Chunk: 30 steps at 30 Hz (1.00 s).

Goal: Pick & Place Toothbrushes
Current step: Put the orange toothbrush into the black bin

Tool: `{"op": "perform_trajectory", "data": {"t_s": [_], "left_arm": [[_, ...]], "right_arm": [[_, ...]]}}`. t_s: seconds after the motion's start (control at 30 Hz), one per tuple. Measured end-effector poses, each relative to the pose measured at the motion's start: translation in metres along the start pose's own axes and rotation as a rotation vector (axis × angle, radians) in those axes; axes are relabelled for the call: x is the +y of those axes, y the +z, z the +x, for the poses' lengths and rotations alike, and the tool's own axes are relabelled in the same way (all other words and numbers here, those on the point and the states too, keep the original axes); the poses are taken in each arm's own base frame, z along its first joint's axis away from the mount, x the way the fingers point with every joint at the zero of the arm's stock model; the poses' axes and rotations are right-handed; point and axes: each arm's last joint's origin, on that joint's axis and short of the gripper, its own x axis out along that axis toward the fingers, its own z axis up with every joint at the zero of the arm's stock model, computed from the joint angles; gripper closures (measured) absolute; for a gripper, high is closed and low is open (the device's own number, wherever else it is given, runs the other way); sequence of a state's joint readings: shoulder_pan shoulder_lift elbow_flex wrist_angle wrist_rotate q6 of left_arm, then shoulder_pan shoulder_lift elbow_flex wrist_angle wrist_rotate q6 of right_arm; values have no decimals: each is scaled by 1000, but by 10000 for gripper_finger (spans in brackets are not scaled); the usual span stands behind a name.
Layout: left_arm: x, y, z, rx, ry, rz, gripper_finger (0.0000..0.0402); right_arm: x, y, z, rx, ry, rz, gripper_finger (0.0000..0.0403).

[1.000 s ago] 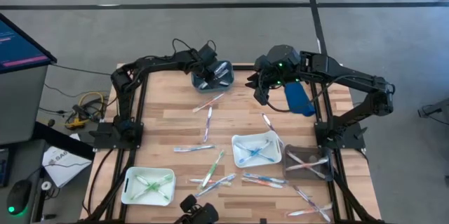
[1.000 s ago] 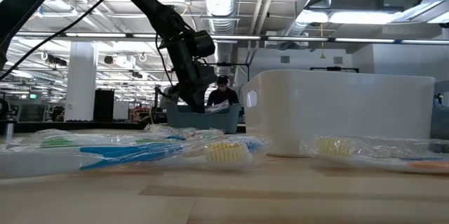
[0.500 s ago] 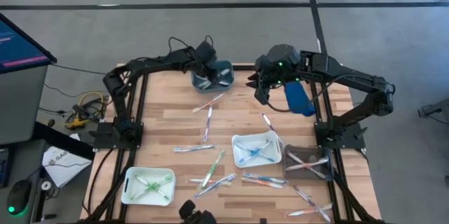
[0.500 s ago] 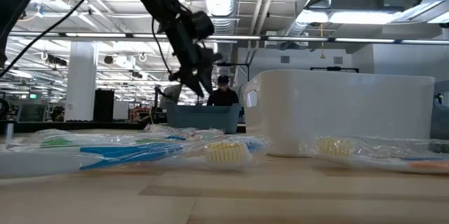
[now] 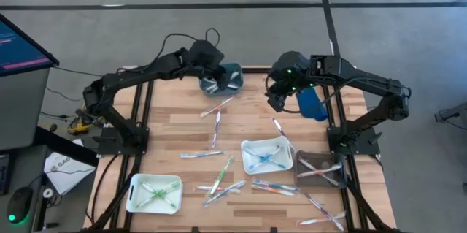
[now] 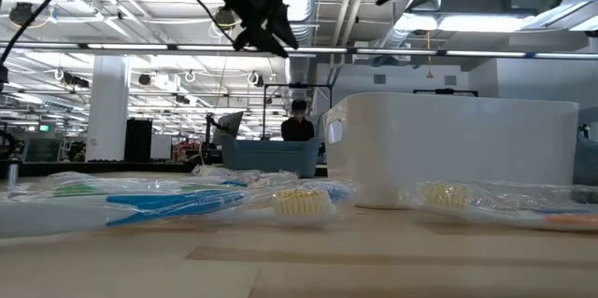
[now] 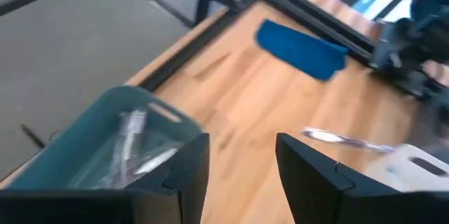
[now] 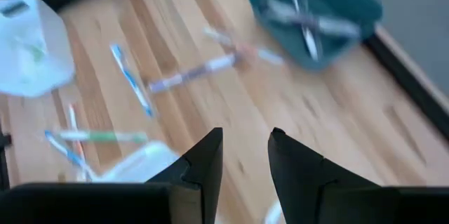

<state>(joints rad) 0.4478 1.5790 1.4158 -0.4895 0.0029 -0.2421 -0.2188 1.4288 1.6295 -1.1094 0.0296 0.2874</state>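
My left gripper (image 7: pixel 242 171) hangs open and empty high above the teal rectangular plastic tray (image 5: pixel 221 77), where clear-handled toothbrushes (image 7: pixel 133 147) lie crossed; my right gripper (image 8: pixel 242 157), slightly parted and empty, hovers over bare wood, scattered wrapped toothbrushes (image 5: pixel 217 107) nearby.

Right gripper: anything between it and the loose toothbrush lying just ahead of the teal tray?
Nothing visible. The right gripper, jaws open and empty, hangs above bare wood; the loose toothbrush lies on open table beside the teal tray. The left gripper is over that tray's far side.
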Motion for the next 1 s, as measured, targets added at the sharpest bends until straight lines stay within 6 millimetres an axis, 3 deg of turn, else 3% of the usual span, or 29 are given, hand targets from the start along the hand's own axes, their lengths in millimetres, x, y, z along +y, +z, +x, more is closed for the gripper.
{"op": "perform_trajectory", "data": {"t_s": [0.23,0.5,0.77,1.0], "left_arm": [[-45,-11,-11,7,-110,61,244],[-94,-34,-14,39,-224,145,244],[-110,-66,-7,123,-251,109,243],[-129,-85,-13,157,-319,118,243]], "right_arm": [[-6,-19,-2,198,-66,66,294],[4,-25,-3,231,-54,35,294],[26,-33,-5,242,-16,35,294],[65,-50,-12,253,65,28,294]]}}
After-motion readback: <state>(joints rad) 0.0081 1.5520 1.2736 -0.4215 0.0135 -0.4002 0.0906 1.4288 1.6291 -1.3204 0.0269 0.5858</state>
